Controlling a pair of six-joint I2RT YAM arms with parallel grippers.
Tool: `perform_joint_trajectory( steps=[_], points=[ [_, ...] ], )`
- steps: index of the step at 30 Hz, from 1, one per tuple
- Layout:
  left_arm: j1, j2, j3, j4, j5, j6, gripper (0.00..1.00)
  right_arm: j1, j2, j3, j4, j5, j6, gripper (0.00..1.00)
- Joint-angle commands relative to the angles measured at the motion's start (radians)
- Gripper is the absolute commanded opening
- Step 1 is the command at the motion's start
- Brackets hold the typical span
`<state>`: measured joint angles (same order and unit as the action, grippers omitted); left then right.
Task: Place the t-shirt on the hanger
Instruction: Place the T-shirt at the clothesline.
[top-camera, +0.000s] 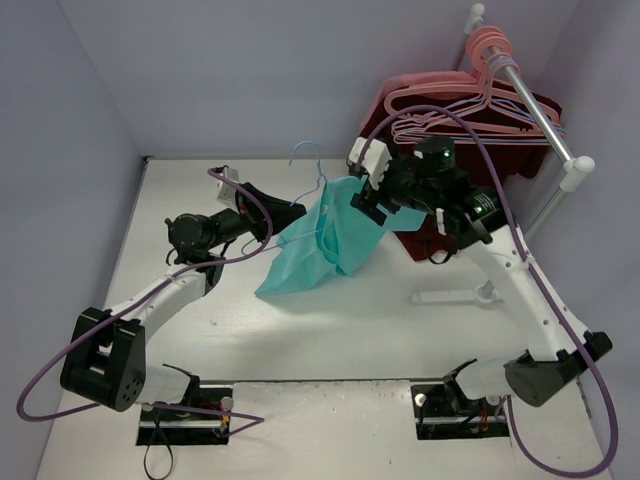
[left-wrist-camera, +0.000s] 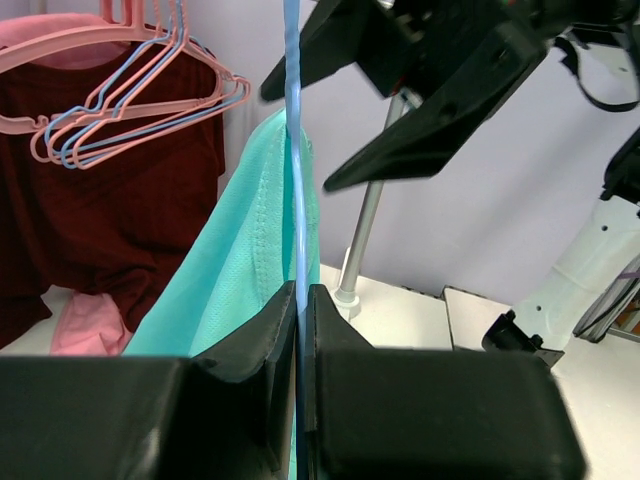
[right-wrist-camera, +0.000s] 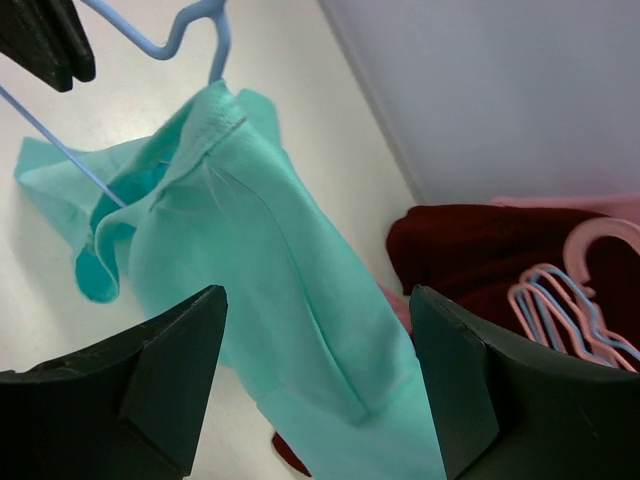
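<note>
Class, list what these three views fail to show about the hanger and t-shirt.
1. Hanger, far arm: every view, t-shirt covers it.
2. Hanger hook: left wrist view, cut by the top edge.
3. Lower end of t-shirt: right wrist view, cut by the bottom edge and right gripper.

Layout at the moment shown. The t-shirt (top-camera: 325, 245) hung draped on the hanger (left-wrist-camera: 292, 120) above the middle of the table (top-camera: 330, 330), between the two arms. The left gripper (left-wrist-camera: 300, 300), on its left, pinched the hanger's wire. The right gripper (top-camera: 368, 192), on its right, stood just beside the fabric, jaws apart. Behind and to the right, a rail (top-camera: 530, 100) carried spare hangers (top-camera: 488, 50) in front of a hung garment (left-wrist-camera: 120, 230).
</note>
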<state>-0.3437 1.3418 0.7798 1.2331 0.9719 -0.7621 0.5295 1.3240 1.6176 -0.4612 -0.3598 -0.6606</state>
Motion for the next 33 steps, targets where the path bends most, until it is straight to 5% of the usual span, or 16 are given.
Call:
perform_joint_trajectory(
  steps=[1, 10, 16, 20, 22, 26, 29, 33],
  points=[
    [0.003, -0.027, 0.07, 0.345, 0.033, -0.024, 0.0, -0.003, 0.073, 0.078, -0.012, -0.122, -0.056, 0.71],
    [0.002, -0.02, 0.084, 0.335, 0.084, -0.04, 0.0, 0.003, 0.125, 0.13, -0.024, -0.178, -0.08, 0.6],
    [0.002, -0.007, 0.105, 0.288, 0.118, -0.014, 0.0, 0.008, 0.133, 0.146, -0.025, -0.244, -0.077, 0.35],
    [0.002, 0.001, 0.13, 0.235, 0.128, 0.021, 0.0, 0.012, 0.132, 0.131, -0.03, -0.251, -0.08, 0.04],
    [0.002, 0.001, 0.164, 0.157, 0.137, 0.061, 0.01, 0.013, 0.128, 0.12, -0.03, -0.24, -0.082, 0.0],
    [0.008, -0.034, 0.243, -0.132, 0.131, 0.225, 0.31, 0.014, 0.11, 0.113, -0.028, -0.193, -0.087, 0.0],
    [0.009, -0.103, 0.351, -0.643, -0.045, 0.462, 0.65, 0.014, 0.095, 0.109, -0.027, -0.124, -0.096, 0.0],
    [0.009, -0.194, 0.473, -0.955, -0.4, 0.553, 0.76, 0.012, 0.091, 0.109, -0.025, -0.056, -0.099, 0.0]
  ],
)
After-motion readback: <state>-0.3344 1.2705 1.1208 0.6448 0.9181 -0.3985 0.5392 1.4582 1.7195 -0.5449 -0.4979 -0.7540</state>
